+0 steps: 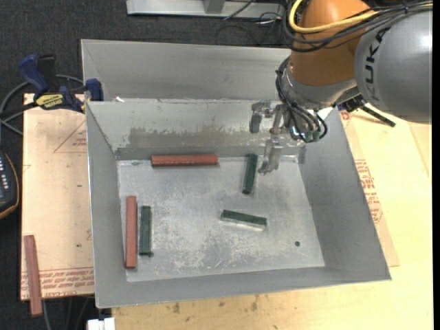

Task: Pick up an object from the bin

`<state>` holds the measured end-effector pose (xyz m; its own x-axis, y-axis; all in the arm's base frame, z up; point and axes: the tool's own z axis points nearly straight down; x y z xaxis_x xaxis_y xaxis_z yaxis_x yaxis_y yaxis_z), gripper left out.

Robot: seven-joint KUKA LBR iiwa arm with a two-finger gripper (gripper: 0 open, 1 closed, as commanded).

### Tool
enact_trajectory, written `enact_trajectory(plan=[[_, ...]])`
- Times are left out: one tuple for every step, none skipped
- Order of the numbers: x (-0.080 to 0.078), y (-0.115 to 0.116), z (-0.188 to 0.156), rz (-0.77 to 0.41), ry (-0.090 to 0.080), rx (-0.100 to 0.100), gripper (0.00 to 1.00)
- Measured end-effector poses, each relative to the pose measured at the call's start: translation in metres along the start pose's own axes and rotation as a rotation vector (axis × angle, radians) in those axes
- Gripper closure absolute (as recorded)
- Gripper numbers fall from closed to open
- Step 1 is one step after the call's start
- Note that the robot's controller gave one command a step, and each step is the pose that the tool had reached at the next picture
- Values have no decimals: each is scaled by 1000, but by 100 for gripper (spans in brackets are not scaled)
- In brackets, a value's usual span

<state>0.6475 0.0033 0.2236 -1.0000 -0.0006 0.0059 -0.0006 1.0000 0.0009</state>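
Fingers (267, 161) low over the back-right floor of the bin (344, 205), upper part hidden under the orange wrist cover (326, 36) and cables (306, 126). Can't tell how far apart they are, or whether anything is gripped. Dark green bar (249, 174) just left of the fingers, top end beside them; contact unclear. Second green bar (243, 218) in front, apart. Red-brown bar (184, 160) well left, by the back wall. Long red bar (130, 231) and short green bar (145, 230) side by side, far front-left.
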Motion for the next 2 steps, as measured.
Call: enact_trajectory(plan=[[85,-51,150,-183,3,0,0],[27,-16,153,-234,-12,0,0]])
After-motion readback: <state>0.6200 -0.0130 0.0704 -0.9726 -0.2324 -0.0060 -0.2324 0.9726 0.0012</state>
